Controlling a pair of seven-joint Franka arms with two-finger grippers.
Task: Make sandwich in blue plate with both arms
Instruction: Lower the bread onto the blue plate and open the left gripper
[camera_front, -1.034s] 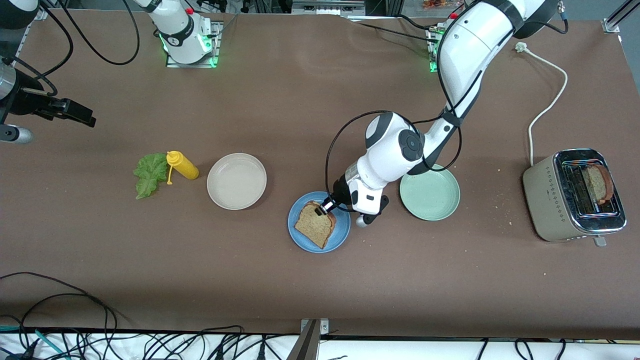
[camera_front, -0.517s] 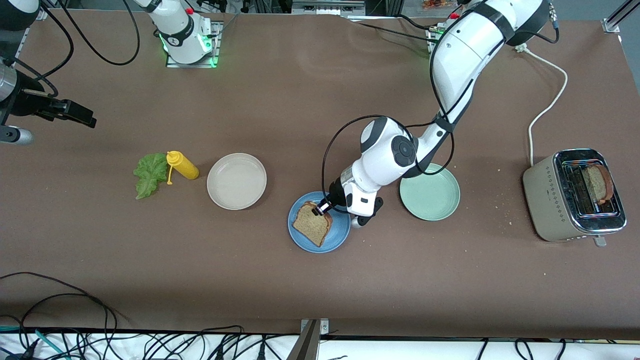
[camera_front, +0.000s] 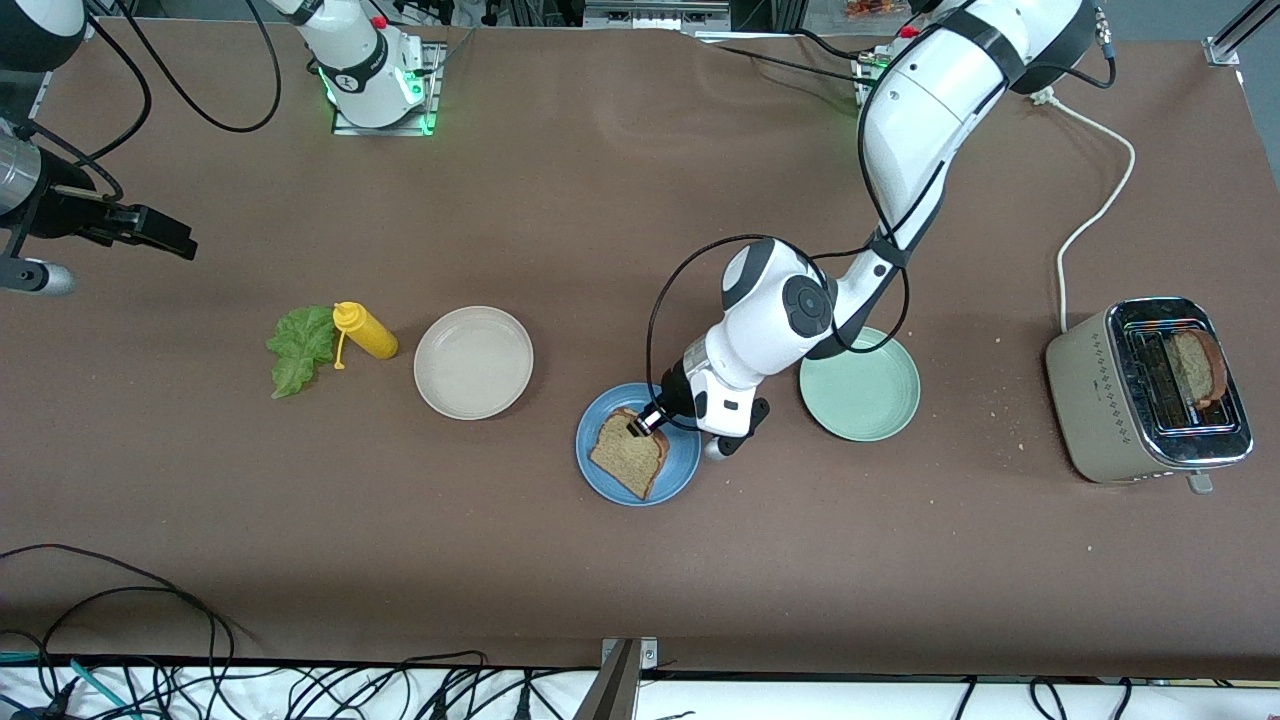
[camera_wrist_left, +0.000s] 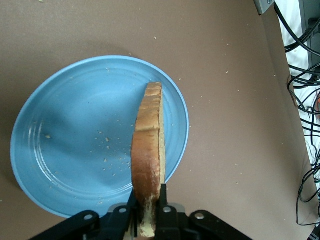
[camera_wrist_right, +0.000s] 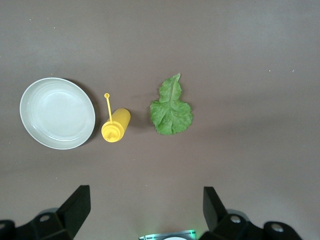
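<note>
A brown speckled bread slice (camera_front: 628, 455) lies tilted over the blue plate (camera_front: 684, 462). My left gripper (camera_front: 640, 425) is shut on its crust at the end toward the robots. In the left wrist view the bread slice (camera_wrist_left: 148, 145) shows edge-on, reaching out over the blue plate (camera_wrist_left: 75, 140) from between the fingers of the left gripper (camera_wrist_left: 148, 192). My right gripper (camera_front: 150, 232) waits in the air at the right arm's end of the table, open and empty (camera_wrist_right: 147, 210). A green lettuce leaf (camera_front: 297, 348) (camera_wrist_right: 171, 107) lies flat on the table.
A yellow squeeze bottle (camera_front: 366, 331) lies beside the lettuce, with a beige plate (camera_front: 473, 362) between it and the blue plate. A pale green plate (camera_front: 865, 390) sits under the left arm's wrist. A toaster (camera_front: 1110, 400) holding another bread slice (camera_front: 1195, 365) stands at the left arm's end.
The left gripper has shifted slightly over the blue plate with the bread slice, which now sits lower and flatter. The right arm has barely moved.
</note>
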